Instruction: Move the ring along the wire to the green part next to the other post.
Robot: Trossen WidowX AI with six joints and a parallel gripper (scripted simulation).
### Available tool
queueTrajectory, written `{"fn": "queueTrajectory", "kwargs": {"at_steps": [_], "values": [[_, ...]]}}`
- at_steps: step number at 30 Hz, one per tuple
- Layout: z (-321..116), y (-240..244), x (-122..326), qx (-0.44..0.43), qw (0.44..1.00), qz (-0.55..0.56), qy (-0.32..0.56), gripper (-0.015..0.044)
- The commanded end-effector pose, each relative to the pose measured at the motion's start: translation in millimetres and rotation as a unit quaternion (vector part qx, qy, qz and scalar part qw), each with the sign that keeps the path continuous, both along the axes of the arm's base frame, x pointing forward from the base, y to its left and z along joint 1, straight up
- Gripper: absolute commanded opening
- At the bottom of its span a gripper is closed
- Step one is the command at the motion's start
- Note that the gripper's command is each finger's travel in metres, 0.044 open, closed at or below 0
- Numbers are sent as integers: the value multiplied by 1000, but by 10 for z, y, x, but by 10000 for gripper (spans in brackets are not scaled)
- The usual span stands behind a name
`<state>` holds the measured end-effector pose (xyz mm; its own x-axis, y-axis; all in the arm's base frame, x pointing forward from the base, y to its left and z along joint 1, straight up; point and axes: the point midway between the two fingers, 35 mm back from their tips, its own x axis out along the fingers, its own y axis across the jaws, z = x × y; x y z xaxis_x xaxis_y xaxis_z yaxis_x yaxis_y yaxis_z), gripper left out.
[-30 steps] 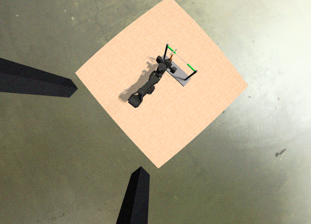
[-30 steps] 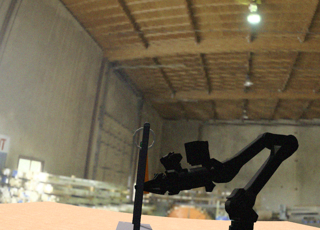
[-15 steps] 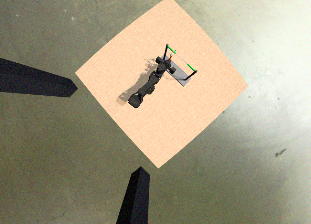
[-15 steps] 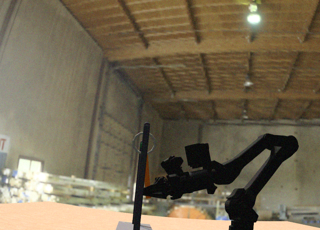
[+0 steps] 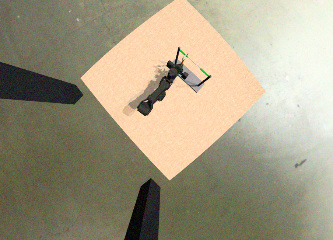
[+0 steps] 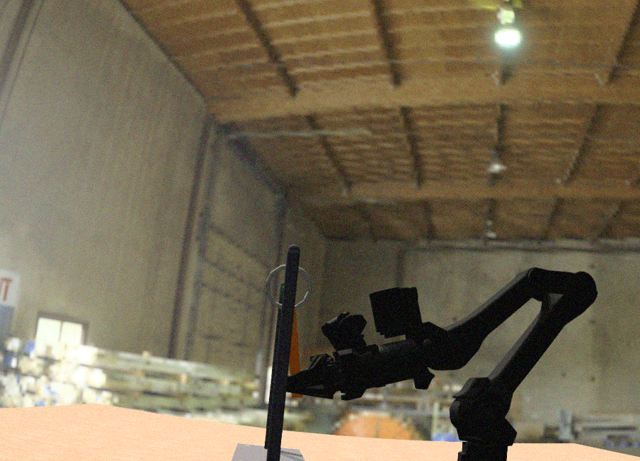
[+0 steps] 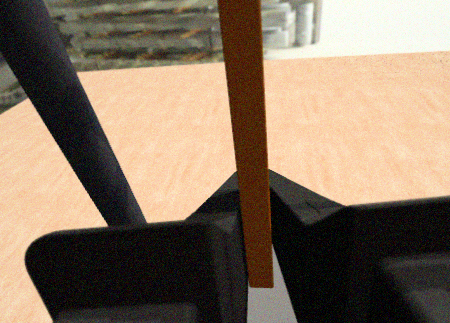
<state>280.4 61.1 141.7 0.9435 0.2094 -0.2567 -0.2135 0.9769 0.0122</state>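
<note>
The gripper was clamped on the lower end of the orange handle, a thin, stiff strip judged light but prone to pivoting, while the ring encircled the wire by the near post, at the green part.

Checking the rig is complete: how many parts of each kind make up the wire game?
Posts: 2
Green wire parts: 2
Grey wire part: 1
Ring: 1
Orange handle: 1
Base plate: 1
Total: 8
</note>
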Motion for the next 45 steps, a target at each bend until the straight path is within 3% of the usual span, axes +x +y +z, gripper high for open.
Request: {"fn": "queueTrajectory", "kwargs": {"at_steps": [1,7,45], "values": [[0,0,0,0,1000,0,0,7],[4,-2,-7,0,1000,0,0,160],[126,-112,-481,2,1000,-3,3,160]]}}
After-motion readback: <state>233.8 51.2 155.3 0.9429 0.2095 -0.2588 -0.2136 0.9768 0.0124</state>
